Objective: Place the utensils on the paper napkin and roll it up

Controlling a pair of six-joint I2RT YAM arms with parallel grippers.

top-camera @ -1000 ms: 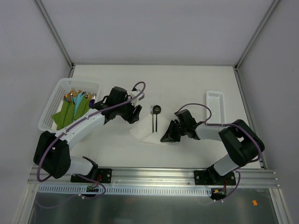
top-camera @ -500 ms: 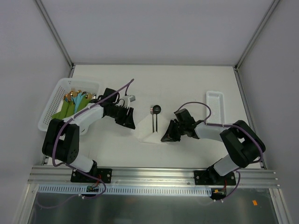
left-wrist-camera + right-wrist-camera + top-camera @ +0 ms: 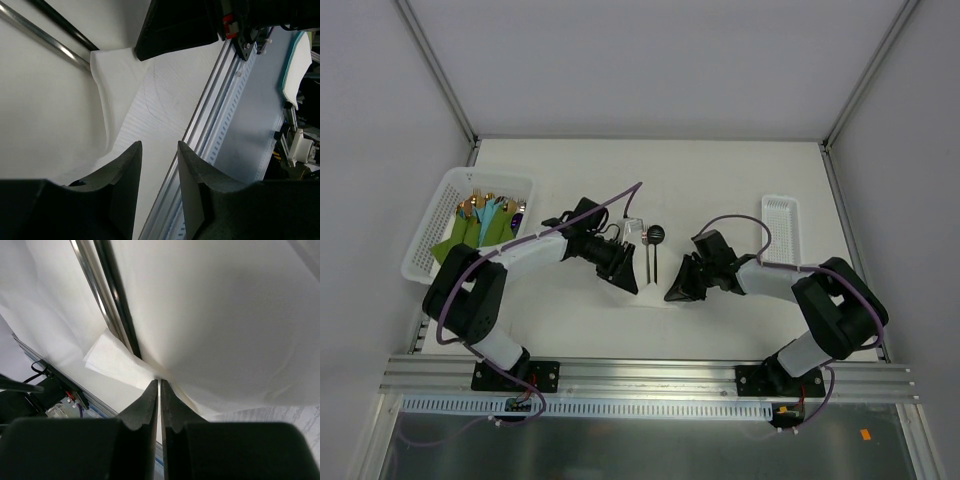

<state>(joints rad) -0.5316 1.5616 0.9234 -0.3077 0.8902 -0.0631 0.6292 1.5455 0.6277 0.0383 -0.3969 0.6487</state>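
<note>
Spread on white table [image 3: 720, 180]: napkin [image 3: 648, 291], utensils [image 3: 653, 256] lying along it. Right gripper [image 3: 159, 382] pinched shut on napkin's edge; left gripper [image 3: 159, 147] partly open at opposite edge, gripping nothing. White walls [image 3: 650, 60] around, aluminium rail [image 3: 650, 375] at near edge.

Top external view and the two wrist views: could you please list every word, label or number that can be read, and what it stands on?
No text can be read in any view.
The orange sticker on the grey panel: too small to read.
The paper napkin: plain, no print shows.
</note>
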